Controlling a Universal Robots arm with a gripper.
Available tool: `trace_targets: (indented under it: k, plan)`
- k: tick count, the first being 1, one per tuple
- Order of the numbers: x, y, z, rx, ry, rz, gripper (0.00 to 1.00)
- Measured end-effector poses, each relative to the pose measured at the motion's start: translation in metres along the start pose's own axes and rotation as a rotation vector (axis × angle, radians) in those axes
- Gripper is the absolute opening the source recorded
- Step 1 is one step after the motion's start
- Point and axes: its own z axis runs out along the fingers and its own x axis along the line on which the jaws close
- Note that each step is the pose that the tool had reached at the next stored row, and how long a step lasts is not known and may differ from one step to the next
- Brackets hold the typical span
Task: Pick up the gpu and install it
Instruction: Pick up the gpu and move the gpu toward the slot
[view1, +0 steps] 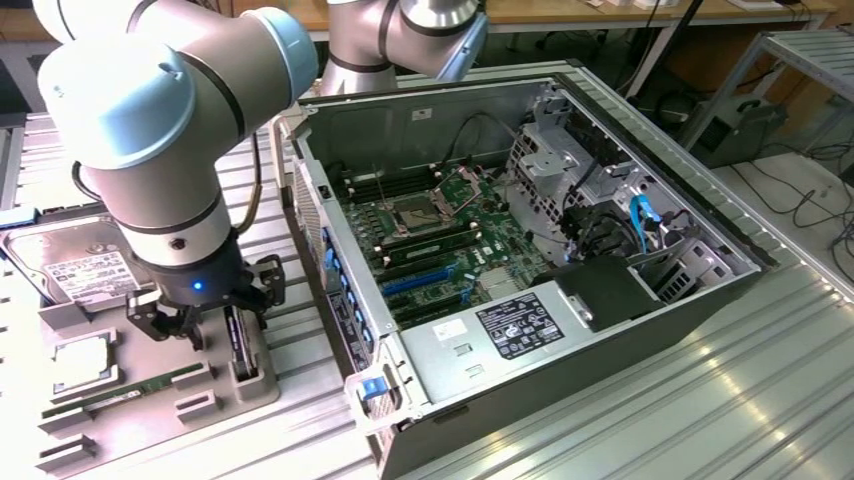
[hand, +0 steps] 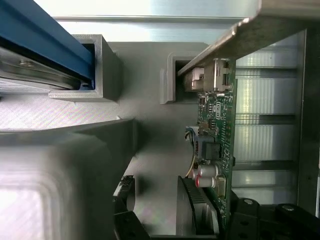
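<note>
The gpu (view1: 242, 348) stands on its edge in a slot of the grey holder tray (view1: 160, 400) at the exterior view's left. In the wrist view I see its green board (hand: 221, 135), its silver end bracket (hand: 240, 35) and the black fan shroud (hand: 192, 212). My gripper (view1: 220, 315) hangs low over the tray, open, with one black finger on each side of the card. In the wrist view the gripper (hand: 195, 225) straddles the card, and its fingers (hand: 127, 220) stand apart from the board.
An open computer case (view1: 721, 235) lies on its side at the exterior view's right, motherboard (view1: 441, 235) and blue card slots (view1: 420, 282) exposed. The tray also holds a hard drive (view1: 80, 268), a processor (view1: 83, 365) and a RAM stick (view1: 127, 392).
</note>
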Motion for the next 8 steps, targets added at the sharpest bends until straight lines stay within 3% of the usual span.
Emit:
trace_targets:
  k: [8]
  plan:
    - [0.0000, 0.0000, 0.0004, -0.0004, -0.0006, 0.000, 0.72]
